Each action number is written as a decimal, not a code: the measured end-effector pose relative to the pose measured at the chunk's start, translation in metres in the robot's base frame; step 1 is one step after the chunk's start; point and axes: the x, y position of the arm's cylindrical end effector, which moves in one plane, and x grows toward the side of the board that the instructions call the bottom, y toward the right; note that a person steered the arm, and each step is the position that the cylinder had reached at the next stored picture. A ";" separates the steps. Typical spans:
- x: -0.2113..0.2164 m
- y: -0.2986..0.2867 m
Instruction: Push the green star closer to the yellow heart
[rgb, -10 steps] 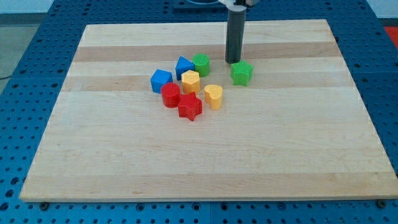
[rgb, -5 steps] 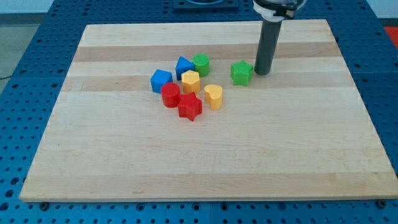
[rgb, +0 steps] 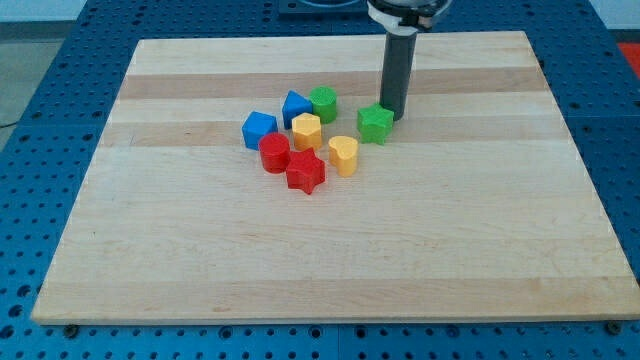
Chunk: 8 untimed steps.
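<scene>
The green star lies on the wooden board, up and to the right of the yellow heart, a short gap apart. My tip is at the star's upper right edge, touching it. The dark rod rises from there to the view's top.
A cluster lies left of the heart: a red star, a red cylinder, a yellow hexagon, two blue blocks and a green cylinder. A blue pegboard surrounds the board.
My tip went from above the green star round to its right, then came back left against it. The star slid down and left, closer to the yellow heart.
</scene>
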 end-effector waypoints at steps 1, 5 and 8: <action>0.000 0.001; 0.026 0.075; 0.003 0.038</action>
